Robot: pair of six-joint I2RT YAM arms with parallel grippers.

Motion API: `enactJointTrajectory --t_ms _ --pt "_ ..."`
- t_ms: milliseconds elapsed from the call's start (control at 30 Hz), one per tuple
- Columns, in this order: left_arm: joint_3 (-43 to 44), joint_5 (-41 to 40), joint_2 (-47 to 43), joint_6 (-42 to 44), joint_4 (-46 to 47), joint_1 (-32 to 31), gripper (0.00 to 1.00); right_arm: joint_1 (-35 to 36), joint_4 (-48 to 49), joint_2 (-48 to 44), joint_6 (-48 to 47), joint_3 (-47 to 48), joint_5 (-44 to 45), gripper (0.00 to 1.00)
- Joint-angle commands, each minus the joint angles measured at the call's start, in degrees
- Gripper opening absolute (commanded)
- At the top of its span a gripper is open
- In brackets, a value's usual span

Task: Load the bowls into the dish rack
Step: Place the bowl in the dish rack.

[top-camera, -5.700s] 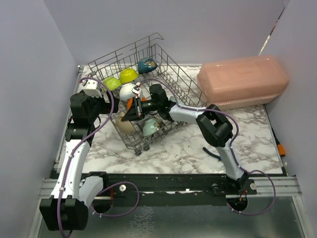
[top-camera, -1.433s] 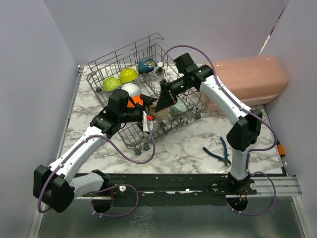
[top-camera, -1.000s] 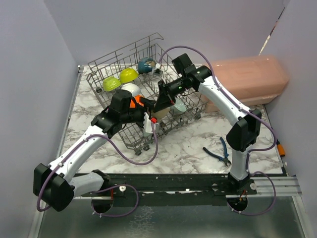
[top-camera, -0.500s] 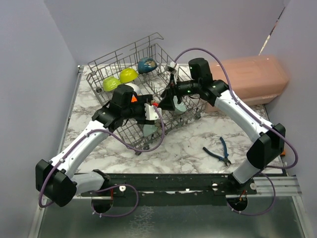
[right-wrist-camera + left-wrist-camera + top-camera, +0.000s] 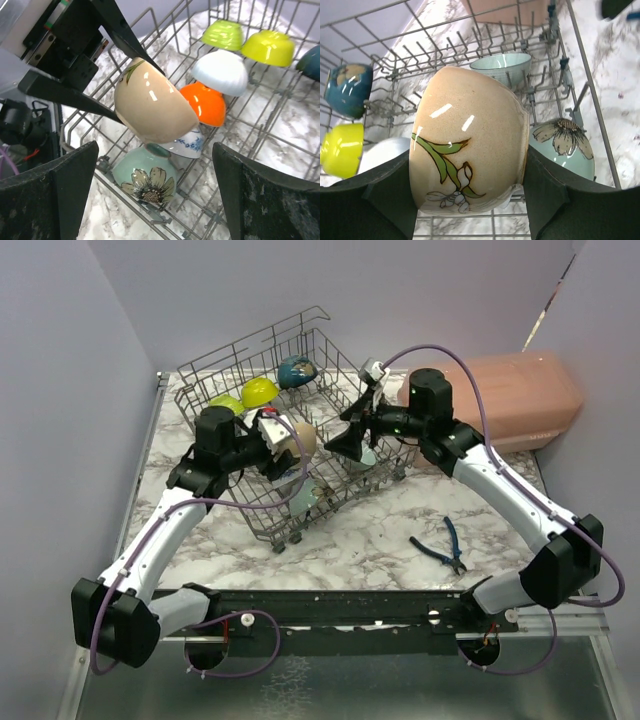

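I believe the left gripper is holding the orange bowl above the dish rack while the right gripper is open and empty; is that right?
Not quite: the left gripper holds the beige bowl with the leaf drawing, not the orange bowl, which sits in the dish rack. The left wrist view shows this. The right gripper is indeed open and empty.

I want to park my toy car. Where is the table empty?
Bare marble table lies in front of the dish rack, left of the pliers, and between the pliers and pink box. Crowded: the rack's left side, full of bowls.
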Motion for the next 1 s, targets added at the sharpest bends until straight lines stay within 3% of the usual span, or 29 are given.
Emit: enactJointTrajectory --t_ms 0,133,333,500,667,967 --pt "-2.4 6.8 -3.7 -14.2 12.4 4.8 0.00 0.0 5.4 -3.3 -0.2 -2.4 6.5 1.00" --pt "-4.5 10.8 -5.2 -19.8 17.2 7.7 0.00 -1.1 6.9 -2.7 2.5 -3.3 3.1 1.00" --pt "-7.8 15.5 -8.2 -27.8 25.6 10.5 0.00 -6.7 19.5 0.1 15.2 -6.5 -14.9 1.00" --pt "-9.1 20.8 -9.2 -32.3 31.5 10.7 0.00 -6.6 19.6 4.3 15.6 -3.7 -23.2 1.00" --pt "-9.3 25.5 -9.6 -34.1 33.1 10.7 0.00 -4.0 17.0 7.8 12.1 0.6 -25.0 1.00" --pt "-10.0 26.8 -10.2 -35.4 33.5 10.6 0.00 1.1 13.3 10.3 6.1 5.0 -21.7 1.00"
